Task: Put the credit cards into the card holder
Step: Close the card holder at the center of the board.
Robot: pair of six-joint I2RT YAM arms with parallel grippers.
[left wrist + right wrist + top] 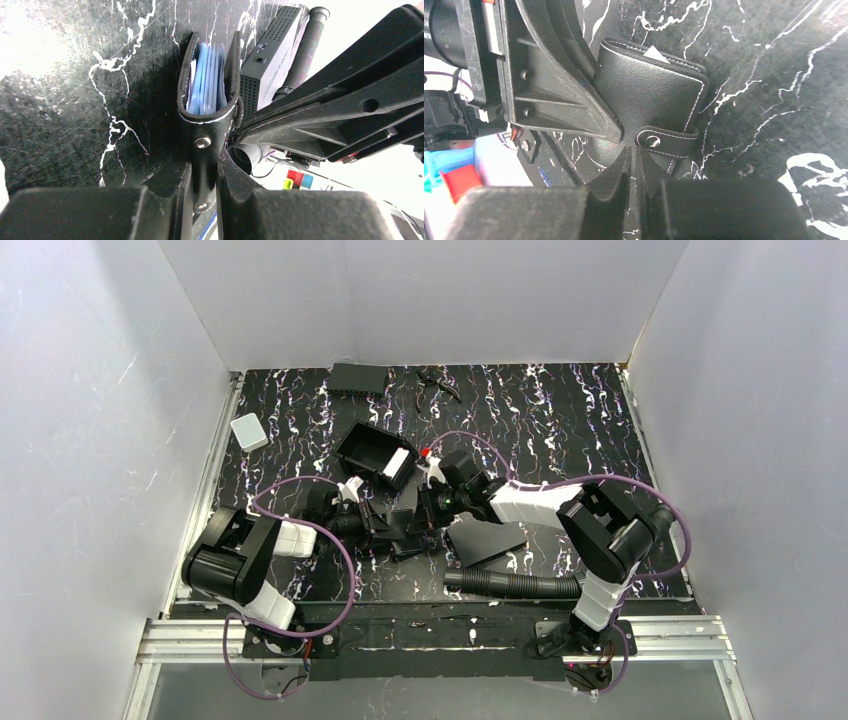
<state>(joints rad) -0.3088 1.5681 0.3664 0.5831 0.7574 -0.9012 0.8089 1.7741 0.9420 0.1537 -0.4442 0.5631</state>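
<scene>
**Left gripper (pixel 204 172) clamped on the card holder, cards inside**

You will find the credit cards (pixel 206 75) standing on edge inside the card holder (pixel 210 125). They form a blue stack between its two black walls, with the long axis running straight away from the left gripper. From the right wrist view, one pale corner stands proud of the holder's far edge; whether that card is fully home cannot be told. The holder's riveted spine passes between the left gripper's fingers, which are closed on it. Whether the holder rests on the bench (pixel 75 125) or hangs just over it cannot be told. The right gripper (pixel 633 157) sits just beside the strap's snap, jaws drawn almost together with nothing seen between them.

Judgement: the left arm is the holding arm, so the right is your free one. Any seating push should enter from the open mouth, on the side away from the left gripper, along the cards' long axis.
</scene>
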